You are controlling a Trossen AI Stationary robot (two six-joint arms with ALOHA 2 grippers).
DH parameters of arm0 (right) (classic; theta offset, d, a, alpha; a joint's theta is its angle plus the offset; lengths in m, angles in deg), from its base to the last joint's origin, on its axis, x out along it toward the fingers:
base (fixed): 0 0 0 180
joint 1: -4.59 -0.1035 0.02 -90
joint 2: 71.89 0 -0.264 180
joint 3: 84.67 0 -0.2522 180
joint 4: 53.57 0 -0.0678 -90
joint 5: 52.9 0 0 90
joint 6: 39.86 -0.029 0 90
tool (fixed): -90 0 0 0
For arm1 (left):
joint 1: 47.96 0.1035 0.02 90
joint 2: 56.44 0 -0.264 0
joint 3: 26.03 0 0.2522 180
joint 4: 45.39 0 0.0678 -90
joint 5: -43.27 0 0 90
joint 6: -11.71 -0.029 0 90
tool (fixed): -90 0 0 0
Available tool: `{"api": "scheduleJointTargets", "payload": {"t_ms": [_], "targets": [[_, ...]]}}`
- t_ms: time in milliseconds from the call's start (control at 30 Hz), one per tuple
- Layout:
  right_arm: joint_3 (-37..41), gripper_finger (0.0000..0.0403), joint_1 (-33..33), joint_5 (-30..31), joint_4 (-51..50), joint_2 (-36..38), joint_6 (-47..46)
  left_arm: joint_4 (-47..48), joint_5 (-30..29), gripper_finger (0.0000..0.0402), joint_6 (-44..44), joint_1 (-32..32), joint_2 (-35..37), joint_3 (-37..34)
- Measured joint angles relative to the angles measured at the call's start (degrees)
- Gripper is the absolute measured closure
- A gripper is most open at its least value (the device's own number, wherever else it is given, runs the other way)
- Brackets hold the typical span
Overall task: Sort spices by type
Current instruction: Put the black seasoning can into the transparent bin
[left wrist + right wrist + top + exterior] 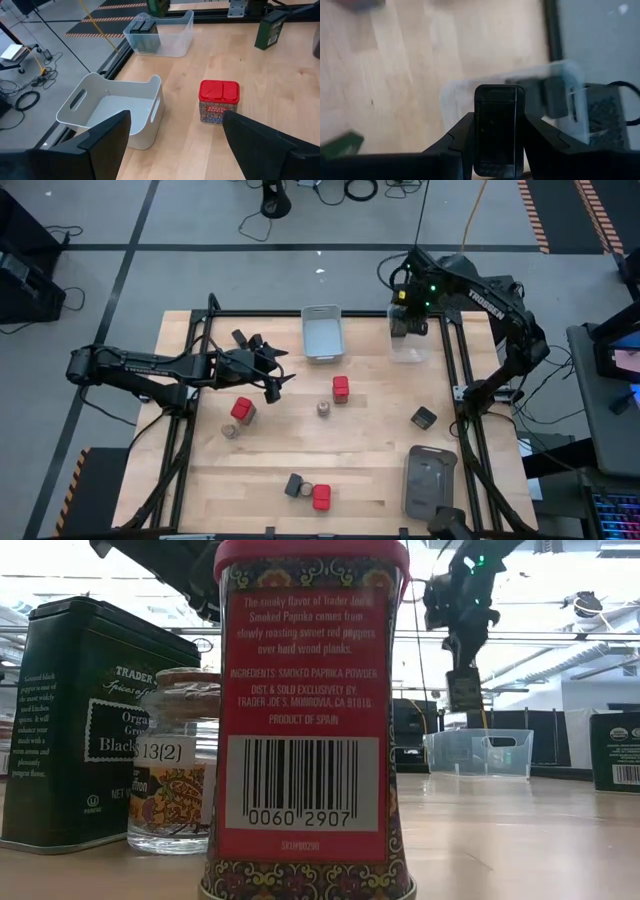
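Smoked paprika tin fills the low view. Upper right, a black tin is clenched by the right end effector; it should be dropped gently inside the clear bin. Left end effector is released.

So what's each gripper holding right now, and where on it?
The right gripper clamps a dark spice tin by its two sides, above the clear bin. The left gripper is open, holding nothing.

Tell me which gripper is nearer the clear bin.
Right. The right gripper hangs just above the clear bin, holding a black tin. The left gripper is far across the table, past the grey bin.
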Motion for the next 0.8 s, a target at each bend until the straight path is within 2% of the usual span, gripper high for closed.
{"api": "scheduleJointTargets", "payload": {"t_ms": [400, 800], "targets": [[10.34, 0.0284, 0.62, 0.1, 10.22, -0.02, 9.05, -1.27, -0.02, 0.0081, 0.51, 0.0, 0.0, 0.0], [16.08, 0.0284, 0.62, 0.2, 17.48, -0.04, 11.95, -1.77, -0.04, 0.0081, 0.2, 0.0, 0.0, -0.02]]}}
